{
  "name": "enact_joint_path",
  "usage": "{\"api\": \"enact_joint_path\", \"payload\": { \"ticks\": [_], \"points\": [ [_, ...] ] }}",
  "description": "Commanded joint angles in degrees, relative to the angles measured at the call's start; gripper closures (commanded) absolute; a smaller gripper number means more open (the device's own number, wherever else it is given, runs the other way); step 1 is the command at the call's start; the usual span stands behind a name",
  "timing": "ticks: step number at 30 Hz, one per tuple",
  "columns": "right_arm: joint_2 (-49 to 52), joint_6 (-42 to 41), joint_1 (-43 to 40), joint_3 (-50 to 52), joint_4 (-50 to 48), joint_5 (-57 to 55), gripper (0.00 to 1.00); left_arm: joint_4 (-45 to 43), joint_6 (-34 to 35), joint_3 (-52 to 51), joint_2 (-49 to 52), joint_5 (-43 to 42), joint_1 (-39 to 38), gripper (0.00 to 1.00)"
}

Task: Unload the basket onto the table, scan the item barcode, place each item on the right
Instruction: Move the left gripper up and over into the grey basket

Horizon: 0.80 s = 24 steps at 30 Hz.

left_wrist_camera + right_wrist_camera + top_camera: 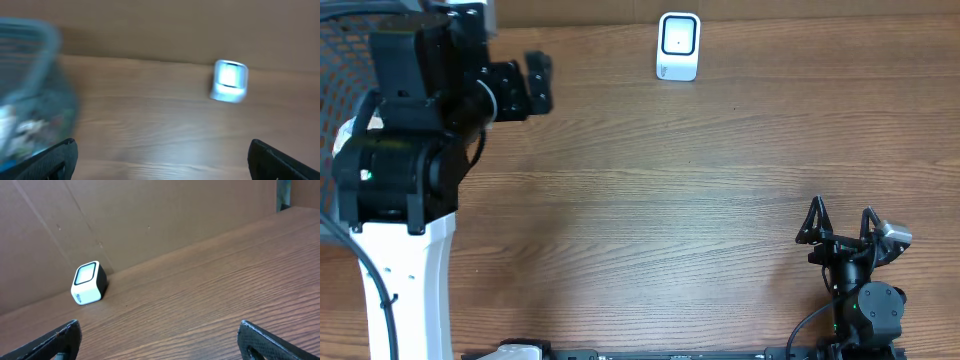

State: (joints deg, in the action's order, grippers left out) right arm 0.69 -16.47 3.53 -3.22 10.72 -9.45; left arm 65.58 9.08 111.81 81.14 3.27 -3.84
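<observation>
Scanner: the white barcode scanner is standing upright at the far edge of the table, roughly mid-width, with its window facing up and toward the arms. Nothing is touching it.
Backdrop: the scanner is sitting just in front of the brown cardboard wall, as the right wrist view is showing.
Item: the left wrist view is giving only a blurred jumble of contents inside the basket. I cannot tell which piece is carrying the barcode.
Basket: it is sitting at the table's far left corner, well apart from the scanner. In the overhead view it is partly hidden under the left arm.
Left gripper: the left gripper is hovering just beside the basket, on the side facing the scanner. Its jaws are standing wide apart and holding nothing. In its own camera the two fingertips are showing at the bottom corners with bare table between them.
Left wrist picture: it is coming out blurred, with the scanner showing right of centre and the basket at the left edge.
Right gripper: the right gripper is sitting low at the near right corner, well apart from the scanner, and is pointing toward the far edge. Its jaws are spread wide and gripping nothing.
Right wrist picture: it is showing the scanner ahead and to the left, with bare table between the fingertips.
</observation>
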Motion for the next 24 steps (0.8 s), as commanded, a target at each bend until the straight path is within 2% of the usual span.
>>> {"api": "enact_joint_path", "payload": {
  "ticks": [1,9,15,18,24],
  "points": [
    [-0.5,0.2,0.4,0.0,-0.3,-0.8,0.00,1.3,3.0,1.3,1.0,16.8,2.7,0.00],
    [-0.5,0.2,0.4,0.0,-0.3,-0.8,0.00,-0.7,5.4,1.4,1.4,17.3,16.4,0.00],
    [-0.5,0.2,0.4,0.0,-0.3,-0.8,0.00,-9.2,5.1,1.4,2.6,6.6,27.0,0.00],
    [-0.5,0.2,0.4,0.0,-0.3,-0.8,0.00,-11.9,6.5,1.4,5.5,4.0,30.7,0.00],
    [-0.5,0.2,0.4,0.0,-0.3,-0.8,0.00,-13.7,7.3,1.4,13.4,5.4,34.7,0.00]
  ]
}}
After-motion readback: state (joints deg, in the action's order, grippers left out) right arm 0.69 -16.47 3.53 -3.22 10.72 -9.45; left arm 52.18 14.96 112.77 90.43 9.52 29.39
